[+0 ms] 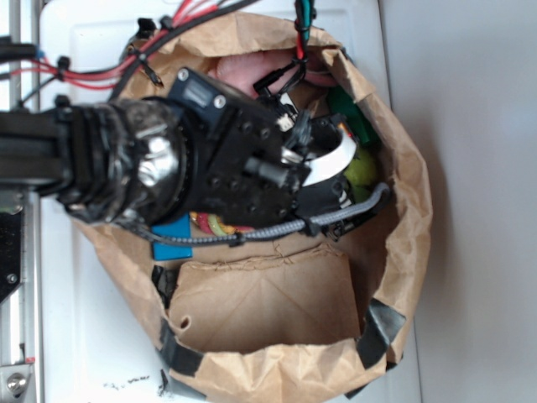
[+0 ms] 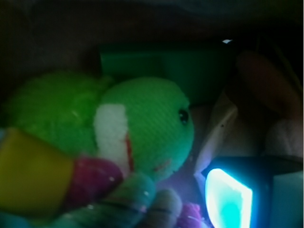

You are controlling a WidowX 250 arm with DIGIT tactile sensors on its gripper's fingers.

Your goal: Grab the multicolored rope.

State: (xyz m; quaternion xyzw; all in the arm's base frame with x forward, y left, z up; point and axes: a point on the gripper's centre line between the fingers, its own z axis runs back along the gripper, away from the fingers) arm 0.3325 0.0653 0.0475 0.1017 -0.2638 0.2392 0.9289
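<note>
The multicolored rope [image 2: 95,185] lies across the bottom left of the wrist view, thick and twisted, with yellow, magenta-red and green bands. It sits low between my fingers, its end a little short of the lit right finger pad [image 2: 228,199]; my left finger is hidden. From outside, only a short red and yellow stretch of the rope [image 1: 215,225] shows under my arm. My gripper [image 1: 330,159] is deep in the brown paper bag [image 1: 277,369] and stands open.
A lime-green plush [image 2: 147,123] with a white patch lies just beyond the rope, and shows as the lime-green plush [image 1: 362,168] outside. A dark green block [image 1: 348,113], a pink plush [image 1: 243,71] and a blue piece [image 1: 172,238] also lie in the bag.
</note>
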